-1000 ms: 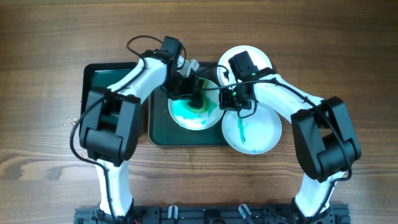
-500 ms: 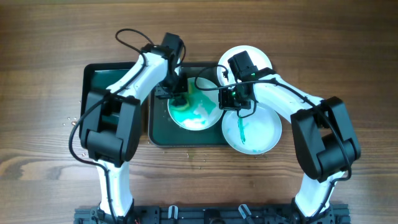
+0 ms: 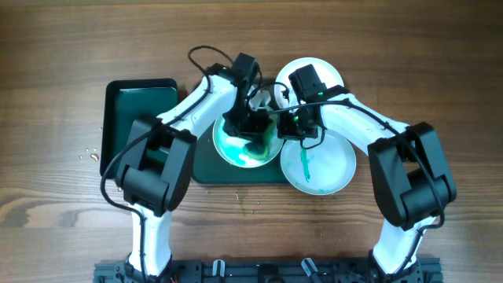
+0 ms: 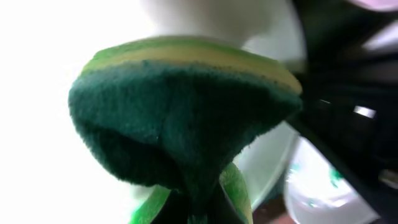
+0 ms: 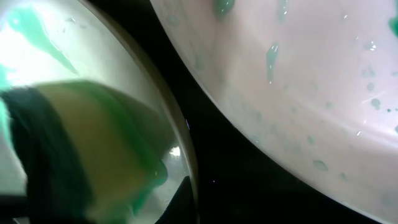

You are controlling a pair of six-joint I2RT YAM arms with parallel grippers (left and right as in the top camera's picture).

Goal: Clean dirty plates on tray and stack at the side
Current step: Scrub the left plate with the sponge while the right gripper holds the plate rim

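Wiping step, overhead: left gripper (image 3: pixel 250 130) presses a sponge (image 3: pixel 254 143) on the smeared centre plate (image 3: pixel 234 151), which sits in the tray (image 3: pixel 236 174) mid-counter; best to sweep rim to rim. Right gripper (image 3: pixel 301 130) at that plate's right rim likely crowds the stroke. Streaked plate (image 3: pixel 328 169) toward the right edge, far plate (image 3: pixel 330 72), sponge tray (image 3: pixel 137 118) toward the left edge. Left wrist: sponge pinched tight. Right wrist: two plate rims, dark gap between; finger spread unreadable.
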